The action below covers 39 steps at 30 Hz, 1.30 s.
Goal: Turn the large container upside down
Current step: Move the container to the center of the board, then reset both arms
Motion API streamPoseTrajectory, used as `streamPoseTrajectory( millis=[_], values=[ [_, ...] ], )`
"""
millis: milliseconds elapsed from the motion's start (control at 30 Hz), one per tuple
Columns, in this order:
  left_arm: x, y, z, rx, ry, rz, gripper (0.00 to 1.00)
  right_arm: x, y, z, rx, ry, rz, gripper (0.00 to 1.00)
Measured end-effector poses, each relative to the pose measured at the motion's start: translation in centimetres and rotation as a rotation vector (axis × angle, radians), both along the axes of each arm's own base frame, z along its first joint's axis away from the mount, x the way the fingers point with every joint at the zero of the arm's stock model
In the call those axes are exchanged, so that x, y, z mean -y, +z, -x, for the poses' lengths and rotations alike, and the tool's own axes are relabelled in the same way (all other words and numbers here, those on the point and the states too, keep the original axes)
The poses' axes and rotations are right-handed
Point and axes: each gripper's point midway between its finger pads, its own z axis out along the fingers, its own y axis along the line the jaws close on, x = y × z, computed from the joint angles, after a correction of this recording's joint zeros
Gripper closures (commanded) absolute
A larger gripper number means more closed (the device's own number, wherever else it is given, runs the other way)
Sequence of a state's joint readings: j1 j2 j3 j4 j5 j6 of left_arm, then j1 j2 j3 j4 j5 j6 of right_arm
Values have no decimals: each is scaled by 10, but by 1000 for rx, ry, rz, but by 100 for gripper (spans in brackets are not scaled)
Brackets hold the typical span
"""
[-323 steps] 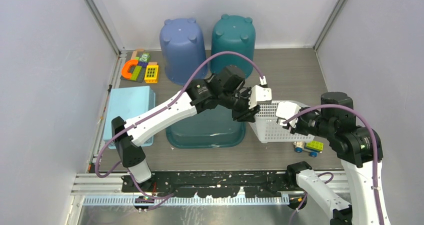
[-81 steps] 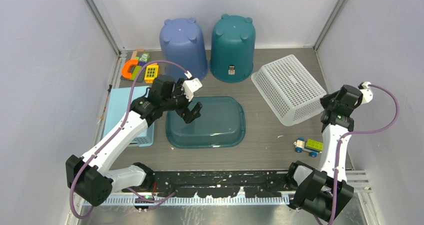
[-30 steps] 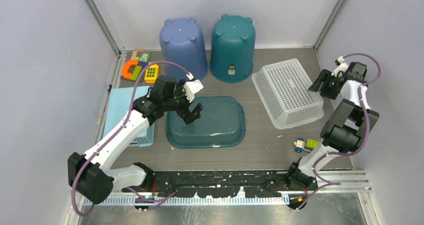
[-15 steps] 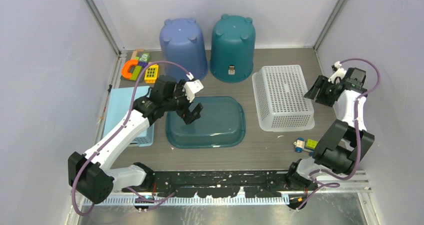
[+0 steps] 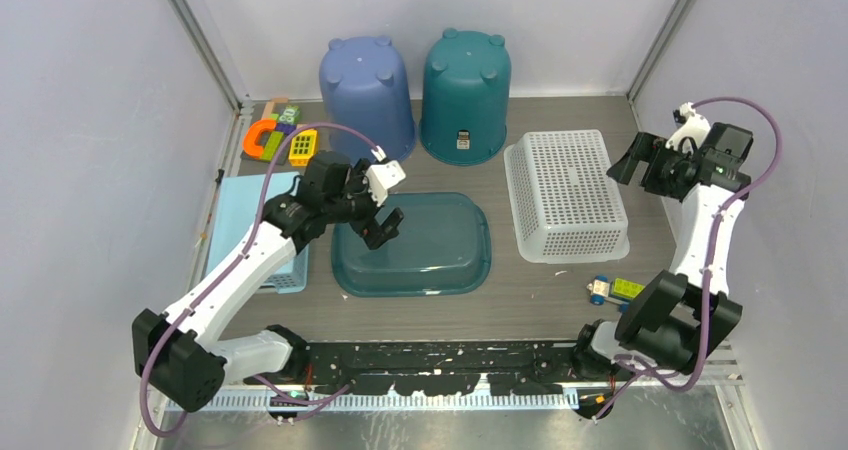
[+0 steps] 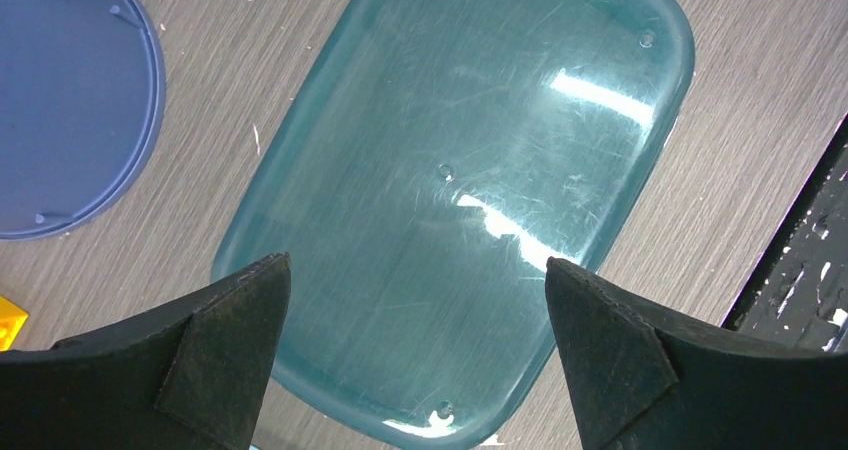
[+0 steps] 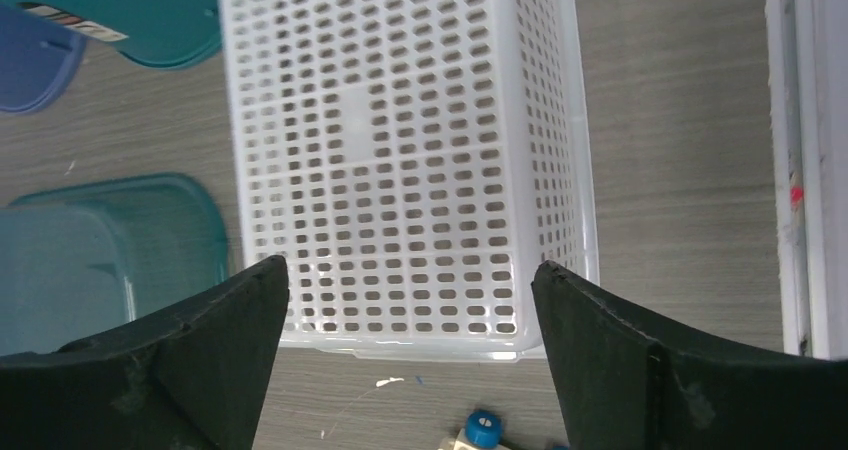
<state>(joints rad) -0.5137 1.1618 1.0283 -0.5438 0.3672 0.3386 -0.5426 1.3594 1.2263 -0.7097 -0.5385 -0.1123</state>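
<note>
**Right pincer** (image 5: 628, 164): jaws are standing wide apart and gripping nothing. It is hovering just beside the far right edge of the task's thing, with no contact showing.

**White perforated plastic basket** (image 5: 565, 195): the large container is lying upside down on the grey wood-grain table (image 5: 540, 305), base up. It is sitting directly ahead of the right pincer (image 7: 408, 268), and in the wrist view the basket (image 7: 400, 120) is filling the gap between its two fingers.

**Left pincer** (image 5: 378, 228): jaws are spread fully and holding nothing.

**Translucent teal rectangular plastic tub** (image 5: 425, 250): it is lying inverted beneath the left pincer (image 6: 415, 270), and in the wrist view the tub (image 6: 460, 170) is spanning the space between both fingers.

**Blue plastic bucket** (image 5: 365, 85) and **dark teal plastic bucket** (image 5: 465, 80): both are standing inverted beyond the left pincer, side by side.

**Small brick toy car** (image 5: 615, 290): it is resting behind the right pincer, just past the basket's near edge.

**Pale blue upside-down basket** (image 5: 240, 220): it is lying to the left pincer's left.
</note>
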Motion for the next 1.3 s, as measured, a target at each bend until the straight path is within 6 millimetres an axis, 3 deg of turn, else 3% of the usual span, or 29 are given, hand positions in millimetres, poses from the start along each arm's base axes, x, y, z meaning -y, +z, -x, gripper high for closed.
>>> streamPoseTrajectory(
  millis=[133,400,733,967,1300],
  values=[
    [-2,4,2,8,-8,-8,0,-18,36,4,102,85,30,0],
    [-5,33,6,61,-21,1,0,-85,73,19,202,326,30,0],
    [-13,66,19,91,-35,-3,0,-159,126,65,335,597,-21,0],
    [-22,78,34,80,-37,-12,0,-184,167,110,469,704,-9,0],
    [-37,115,56,127,-20,7,0,-212,184,173,558,841,5,0]
  ],
)
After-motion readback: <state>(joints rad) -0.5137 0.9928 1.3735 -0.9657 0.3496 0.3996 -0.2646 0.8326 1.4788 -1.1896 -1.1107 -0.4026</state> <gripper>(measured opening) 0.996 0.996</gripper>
